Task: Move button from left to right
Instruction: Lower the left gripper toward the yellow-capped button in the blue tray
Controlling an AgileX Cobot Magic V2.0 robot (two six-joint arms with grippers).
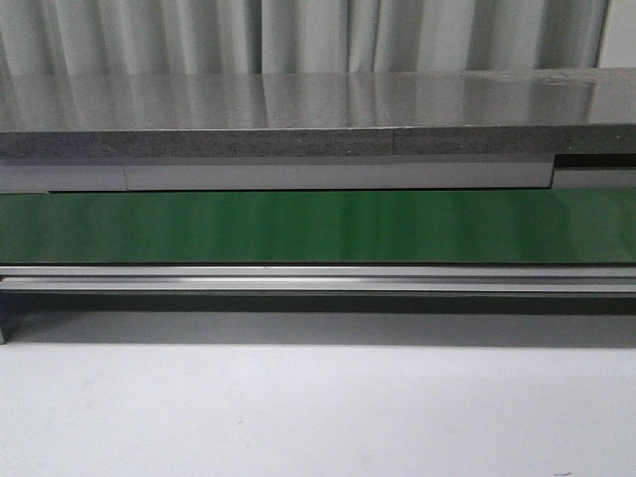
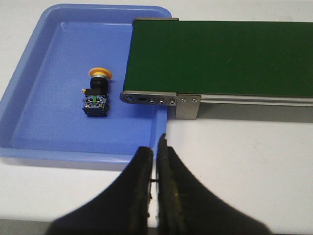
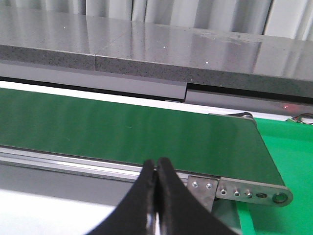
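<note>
The button (image 2: pixel 97 93) lies on its side in a blue tray (image 2: pixel 29 83), its yellow-orange cap pointing away and its black body with small coloured marks nearer me. It shows only in the left wrist view. My left gripper (image 2: pixel 156 156) is shut and empty, over the white table just outside the tray's near rim, well apart from the button. My right gripper (image 3: pixel 156 169) is shut and empty, in front of the conveyor's near rail. Neither gripper shows in the front view.
A green conveyor belt (image 1: pixel 318 227) runs across the table; its left end (image 2: pixel 146 98) overhangs the blue tray, its right end (image 3: pixel 254 188) sits by a green tray (image 3: pixel 288 147). A grey stone counter (image 1: pixel 318 119) stands behind it. White tabletop (image 1: pixel 318 407) lies in front.
</note>
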